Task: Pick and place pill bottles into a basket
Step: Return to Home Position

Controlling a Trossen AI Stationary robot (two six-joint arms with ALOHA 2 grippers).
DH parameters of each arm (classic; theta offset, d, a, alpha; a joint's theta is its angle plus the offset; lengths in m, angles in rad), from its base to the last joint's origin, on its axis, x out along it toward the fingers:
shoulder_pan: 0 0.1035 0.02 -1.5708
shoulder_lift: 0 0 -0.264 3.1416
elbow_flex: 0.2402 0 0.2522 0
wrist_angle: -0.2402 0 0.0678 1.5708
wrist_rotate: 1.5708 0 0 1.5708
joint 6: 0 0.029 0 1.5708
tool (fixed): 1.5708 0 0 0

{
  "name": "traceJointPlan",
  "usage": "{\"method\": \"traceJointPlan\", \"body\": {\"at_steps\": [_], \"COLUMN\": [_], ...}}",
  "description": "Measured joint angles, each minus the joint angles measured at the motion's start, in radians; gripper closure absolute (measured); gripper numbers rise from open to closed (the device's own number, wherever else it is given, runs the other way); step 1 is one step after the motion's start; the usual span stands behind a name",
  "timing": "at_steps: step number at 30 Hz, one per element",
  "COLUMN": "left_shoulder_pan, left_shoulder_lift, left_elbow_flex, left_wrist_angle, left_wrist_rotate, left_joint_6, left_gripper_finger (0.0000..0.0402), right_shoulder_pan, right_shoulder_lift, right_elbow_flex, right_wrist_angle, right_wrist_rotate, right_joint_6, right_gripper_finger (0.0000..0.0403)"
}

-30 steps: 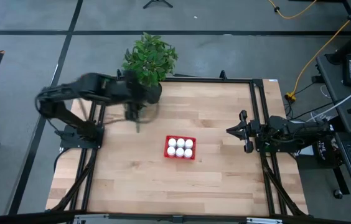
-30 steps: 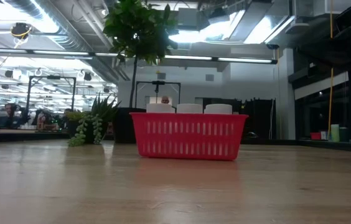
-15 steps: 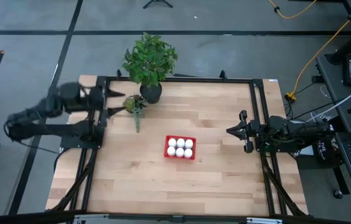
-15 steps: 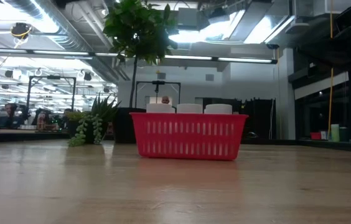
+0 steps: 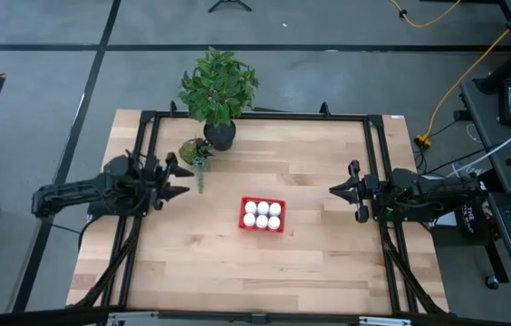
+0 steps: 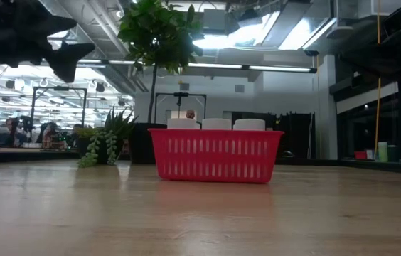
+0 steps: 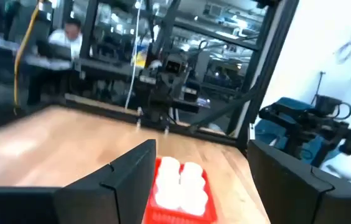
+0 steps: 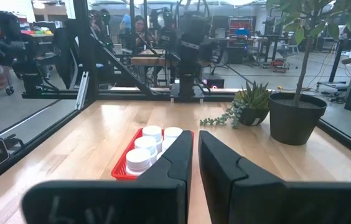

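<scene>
Surface [image 5: 310, 249] centre, between left hand [image 5: 186, 181] and right hand [image 5: 335, 191]: six pill bottles [image 5: 263, 215] packed in basket [image 5: 242, 217]; looks done, hence both parked at edges, empty, left fingers apart, right fingers together.

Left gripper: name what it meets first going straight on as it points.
Likely nothing near: the left gripper hangs raised, and the small red mesh basket of white pill bottles lies ahead but lower. Beyond waits the right gripper, though depth is unclear.
</scene>
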Motion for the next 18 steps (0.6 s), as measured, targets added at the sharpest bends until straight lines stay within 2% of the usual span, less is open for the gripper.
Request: {"method": "traceJointPlan", "body": {"at_steps": [2, 4, 9, 13, 18], "left_shoulder_pan": [-0.007, -0.022, -0.057, -0.091, -0.152], "left_shoulder_lift": [0.000, 0.000, 0.012, 0.061, 0.139], "left_elbow_flex": [0.000, 0.000, 0.000, 0.000, 0.000], "left_wrist_angle": [-0.016, -0.005, -0.062, -0.113, -0.118], "left_wrist_rotate": [-0.002, -0.012, -0.169, -0.186, -0.204], "left_joint_6": [-0.034, -0.004, 0.089, -0.029, 0.167], "left_gripper_finger": [0.0155, 0.0157, 0.0156, 0.0156, 0.0156], "right_shoulder_pan": [0.000, 0.000, 0.000, 0.000, 0.000], "right_shoulder_lift": [0.000, 0.000, 0.000, 0.000, 0.000], "right_elbow_flex": [0.000, 0.000, 0.000, 0.000, 0.000], "right_wrist_angle": [0.000, 0.000, 0.000, 0.000, 0.001], "right_wrist_rotate": [0.000, 0.000, 0.000, 0.000, 0.000], "right_joint_6": [0.000, 0.000, 0.000, 0.000, 0.000], "right_gripper_finger": [0.0370, 0.0370, 0.0370, 0.0370, 0.0370]}}
